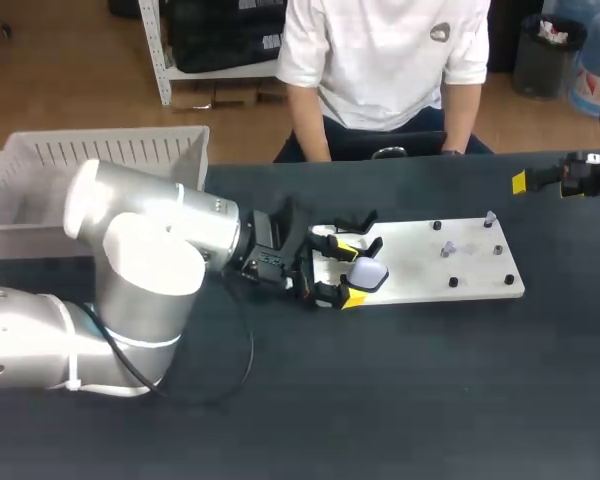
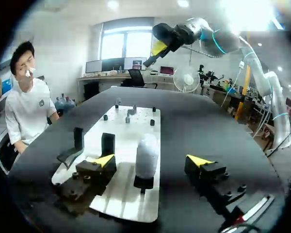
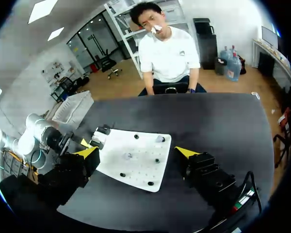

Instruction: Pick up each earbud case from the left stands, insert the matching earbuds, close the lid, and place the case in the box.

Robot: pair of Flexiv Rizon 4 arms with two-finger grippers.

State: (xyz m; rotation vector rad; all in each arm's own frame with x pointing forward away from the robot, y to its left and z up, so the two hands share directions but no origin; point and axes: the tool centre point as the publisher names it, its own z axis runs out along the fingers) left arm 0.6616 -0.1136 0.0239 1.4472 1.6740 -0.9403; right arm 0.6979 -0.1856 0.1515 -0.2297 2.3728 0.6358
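One dark tabletop (image 1: 400, 400) carries it all. My left arm (image 1: 150, 250), the bulkiest thing on it, comes in from the near left corner and reaches toward the middle. The white box (image 1: 40, 200) sits at the far left corner, well apart from the work. A white board (image 1: 420, 265) lies right of the middle, nearer the far edge. My right arm (image 1: 580, 180) hangs over the far right corner, its jaws wide apart and holding nothing.

The left jaws are also apart. They straddle the earbud case (image 2: 147, 154), a pale rounded shell standing upright on a small black stand (image 2: 144, 182) at the board's left end. One yellow tip sits on each side of the case, and neither seems to touch it. Two more black stands (image 2: 108, 143) beside it look empty. Small pale pieces (image 1: 447, 250) sit among pegs at the board's right end. They are likely the earbuds, though too small to tell.

I judge the step in hand to be the first pickup, with the grasp not yet made. The next move calls for closing evenly on the case's sides, then lifting it straight up off the stand so it stays upright.
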